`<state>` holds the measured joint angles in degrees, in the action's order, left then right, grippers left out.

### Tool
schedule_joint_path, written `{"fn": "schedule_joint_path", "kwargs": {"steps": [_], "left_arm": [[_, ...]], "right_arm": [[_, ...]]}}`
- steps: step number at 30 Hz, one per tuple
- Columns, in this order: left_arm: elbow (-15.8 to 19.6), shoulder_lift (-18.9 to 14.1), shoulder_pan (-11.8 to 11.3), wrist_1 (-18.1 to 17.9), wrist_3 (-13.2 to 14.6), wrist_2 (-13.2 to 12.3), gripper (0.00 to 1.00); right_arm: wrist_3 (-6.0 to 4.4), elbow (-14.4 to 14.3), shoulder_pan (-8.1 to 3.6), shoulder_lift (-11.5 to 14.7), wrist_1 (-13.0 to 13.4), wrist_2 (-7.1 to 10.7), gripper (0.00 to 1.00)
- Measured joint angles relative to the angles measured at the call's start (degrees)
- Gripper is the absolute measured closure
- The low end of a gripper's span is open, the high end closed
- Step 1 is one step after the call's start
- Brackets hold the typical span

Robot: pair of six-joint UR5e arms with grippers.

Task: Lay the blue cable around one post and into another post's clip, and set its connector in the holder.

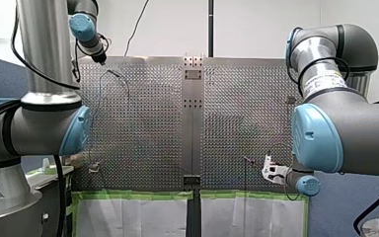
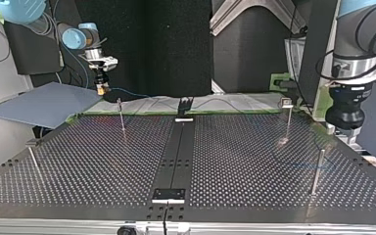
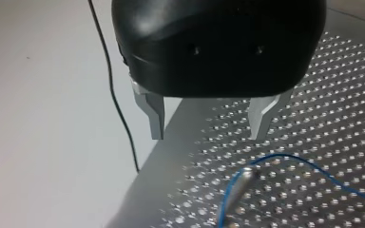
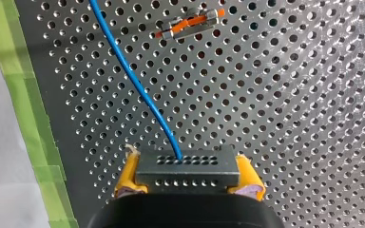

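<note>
Clamping the blue cable (image 4: 138, 90) by its connector (image 4: 187, 171) in the clenched right gripper (image 4: 188, 181), line running ahead beside a clip post (image 4: 190, 26). Hovering the left gripper (image 3: 207, 135), spread and empty, just over the post (image 3: 240, 183) where the cable bends. Could yank that bend off the post with a hard pull.

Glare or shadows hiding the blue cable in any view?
Right wrist view: even light, blue cable and connector clear against the table. Front view: table sheen washes the cable faint. Left wrist view: highlight on black housing of my left gripper, table gleams, cable readable.
</note>
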<state>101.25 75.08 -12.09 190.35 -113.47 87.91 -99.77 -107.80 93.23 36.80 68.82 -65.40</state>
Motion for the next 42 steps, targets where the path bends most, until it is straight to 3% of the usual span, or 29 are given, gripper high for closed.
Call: {"fn": "schedule_joint_path", "kwargs": {"steps": [5,19,25,29,32,38,42], "left_arm": [[0.0,0.0,0.3,2.3,0.0,0.1,0.13],[0.1,0.0,1.3,2.7,-0.1,0.1,0.13],[0.1,-0.8,2.2,2.7,0.1,-0.6,0.13],[0.7,-1.7,3.1,2.6,0.4,-2.2,0.13],[1.4,-2.3,3.7,2.4,0.6,-3.0,0.13],[3.1,-2.9,5.0,2.2,1.6,-3.8,0.13],[3.5,-3.1,6.1,2.2,2.5,-4.2,0.13]], "right_arm": [[0.00,0.0,0.00,0.0,0.0,0.00,1.00],[0.24,0.0,0.23,0.0,-0.2,0.02,1.00],[1.90,0.0,0.61,0.6,-1.8,0.31,1.00],[3.42,-0.4,1.20,1.7,-3.2,0.49,1.00],[3.92,-1.3,1.71,2.8,-3.3,0.52,1.00],[4.34,-3.3,2.78,5.8,-2.8,0.40,1.00],[4.06,-4.1,3.34,8.1,-2.7,0.00,1.00]]}}
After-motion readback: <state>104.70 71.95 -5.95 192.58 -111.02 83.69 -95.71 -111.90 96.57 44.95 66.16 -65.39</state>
